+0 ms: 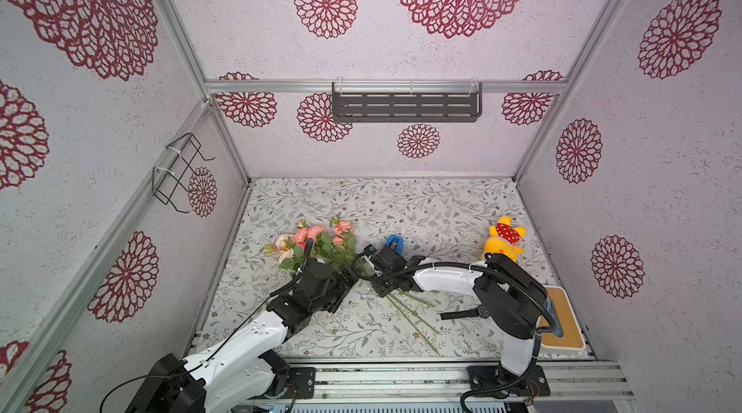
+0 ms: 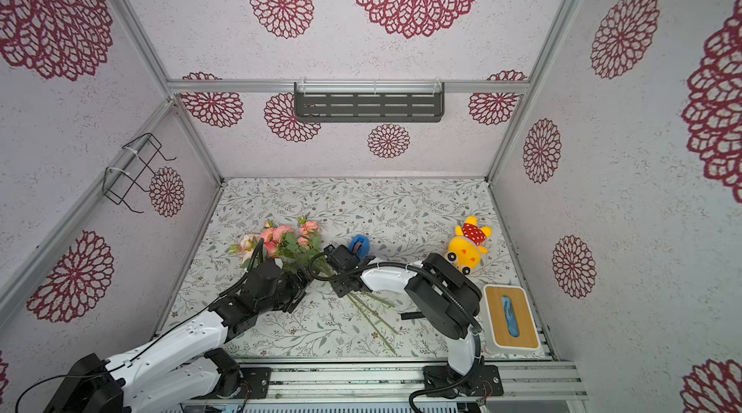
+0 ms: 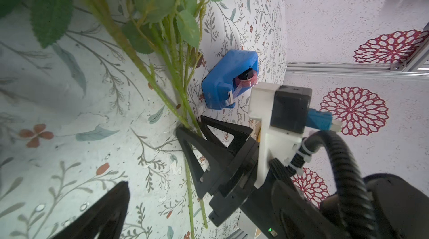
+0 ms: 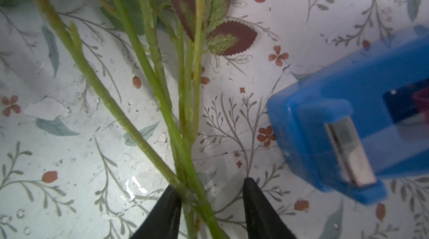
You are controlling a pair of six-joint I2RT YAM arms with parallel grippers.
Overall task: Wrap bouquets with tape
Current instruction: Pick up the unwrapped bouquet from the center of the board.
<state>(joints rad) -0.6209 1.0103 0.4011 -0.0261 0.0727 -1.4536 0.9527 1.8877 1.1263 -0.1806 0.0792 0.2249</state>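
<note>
Right wrist view: the right gripper (image 4: 210,193) straddles the stems of the bouquets (image 4: 148,75). One fingertip (image 4: 170,203) lies against the stem bundle, and a gap shows between the stems and the opposite fingertip. The jaws are partly spread and not pinching. The tape (image 4: 348,114), a roll in a blue dispenser, sits on the tablecloth (image 4: 69,168) just beside this gripper, clear of the stems, with its cutter end toward the fingers.

In a top view the left gripper (image 1: 347,276) is on the opposite side of the stems from the tape dispenser. The left wrist view shows both of its fingers (image 3: 104,214) — the jaws stand spread wide with nothing between them.

In both top views the pink and peach blooms lie left of the dispenser. The stems run past it toward the front rail and fan out loose at their ends.

A yellow plush toy (image 1: 504,242) lies well to the right of the dispenser, and a black wristwatch (image 1: 465,314) lies nearer the front.
</note>
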